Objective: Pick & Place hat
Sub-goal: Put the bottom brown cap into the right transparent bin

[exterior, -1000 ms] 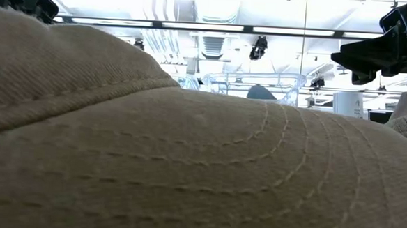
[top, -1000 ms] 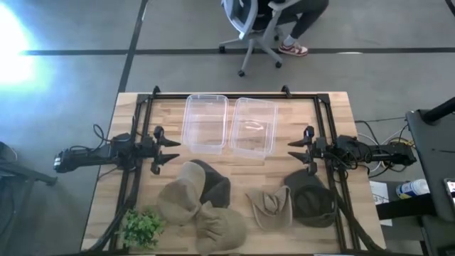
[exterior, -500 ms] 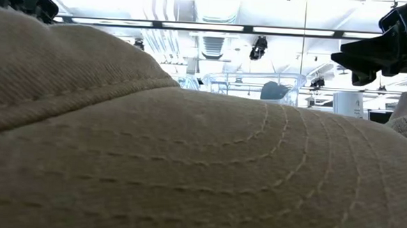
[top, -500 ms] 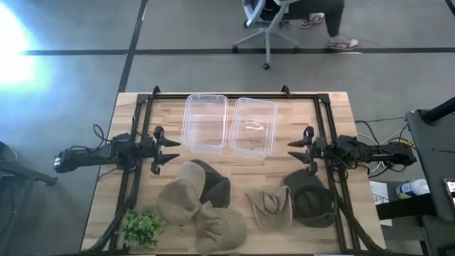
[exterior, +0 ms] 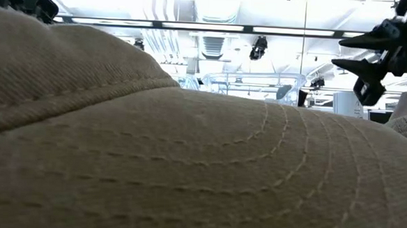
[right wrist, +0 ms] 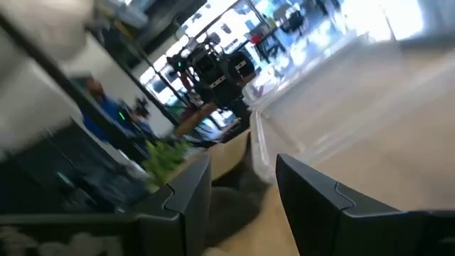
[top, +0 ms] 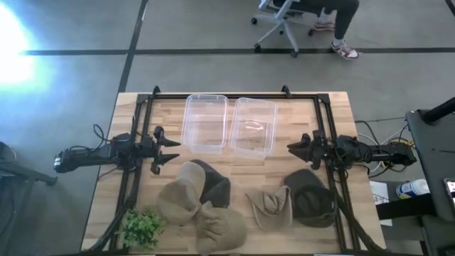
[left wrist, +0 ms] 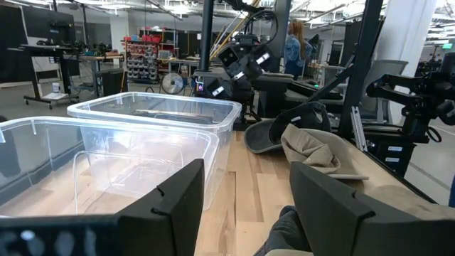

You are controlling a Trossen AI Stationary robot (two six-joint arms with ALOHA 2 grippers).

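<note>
Several hats lie along the table's near half. A tan hat (top: 186, 199) overlaps a dark grey hat (top: 216, 182); another tan hat (top: 222, 229) lies at the near edge and fills the low view (exterior: 187, 162). Farther right, a tan hat (top: 270, 207) rests beside a dark olive hat (top: 313, 199). My left gripper (top: 171, 151) (left wrist: 245, 206) hovers open at the left, above the table, beyond the tan hat. My right gripper (top: 292, 147) (exterior: 347, 54) (right wrist: 242, 192) hovers open at the right, above the olive hat's far side, rolled about its wrist.
Two clear plastic bins (top: 206, 122) (top: 254, 127) stand side by side at the table's far middle. A small green plant (top: 141, 227) sits at the near left corner. A black frame (top: 234, 94) borders the table. A person on an office chair (top: 295, 14) is beyond the far edge.
My right gripper has rolled about its wrist while staying in place; its fingers, earlier spread toward the near and far edges, now stand one above the other. The person on the chair beyond the table has rolled toward the right.
</note>
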